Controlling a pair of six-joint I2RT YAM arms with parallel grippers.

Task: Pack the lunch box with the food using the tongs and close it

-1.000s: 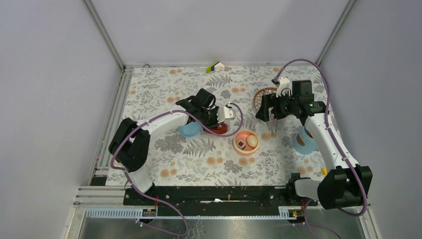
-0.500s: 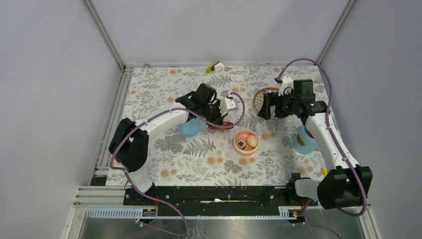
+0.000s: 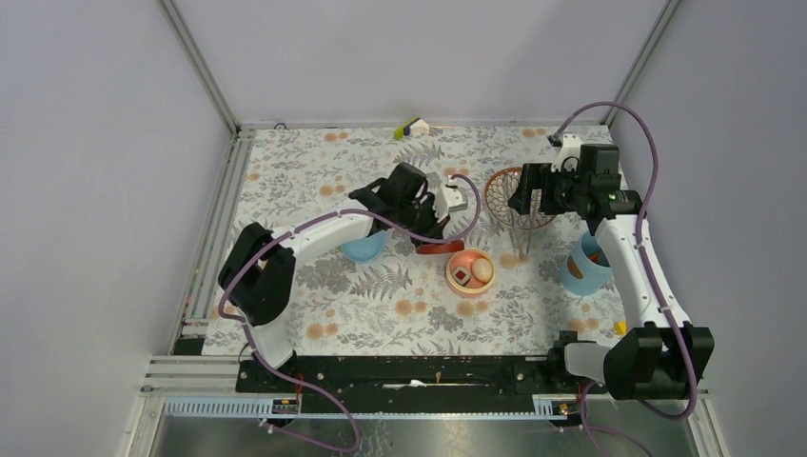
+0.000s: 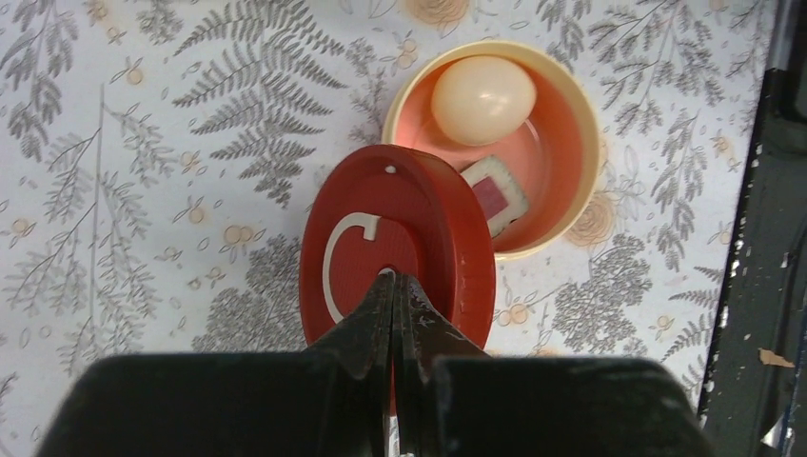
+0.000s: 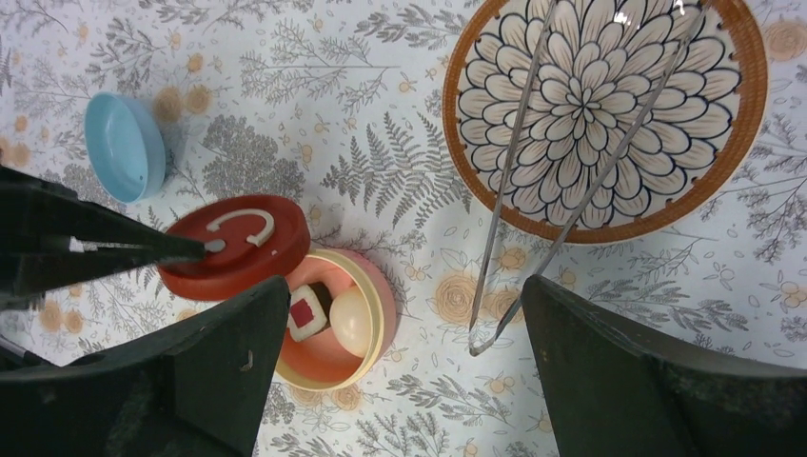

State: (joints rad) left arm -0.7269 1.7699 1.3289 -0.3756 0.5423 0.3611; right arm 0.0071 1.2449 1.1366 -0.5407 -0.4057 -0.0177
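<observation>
Fingers [image 4: 369, 328] of the left gripper [image 4: 393, 281] are pressed together on the middle of a red lid [image 4: 419, 219] marked with a white C. The lid is held tilted, its edge overlapping the rim of the salmon-pink bowl [image 4: 557, 195]; contact between the two cannot be told. Inside the bowl, a white egg-like oval [image 4: 483, 99] and a red-and-white square piece [image 4: 497, 193] are noted side by side.

The light-blue shell [image 3: 582, 269] is stood upright near the table's right edge, beside the right arm. The light-blue disc [image 5: 124, 145] is laid on the cloth, partly under the left arm.

The tongs [image 5: 515, 162] are laid across the brown-rimmed patterned dish [image 5: 455, 124], joined end on the cloth just beside the bowl. The right gripper [image 5: 404, 286] is held above them, fingers [image 5: 219, 381] spread wide, nothing gripped.

Open fern-print cloth [image 3: 381, 305] is noted between bowl and near rail. A free strip is noted behind the dish up to the far wall, where a small yellow-and-white object [image 3: 411, 127] is seen.
</observation>
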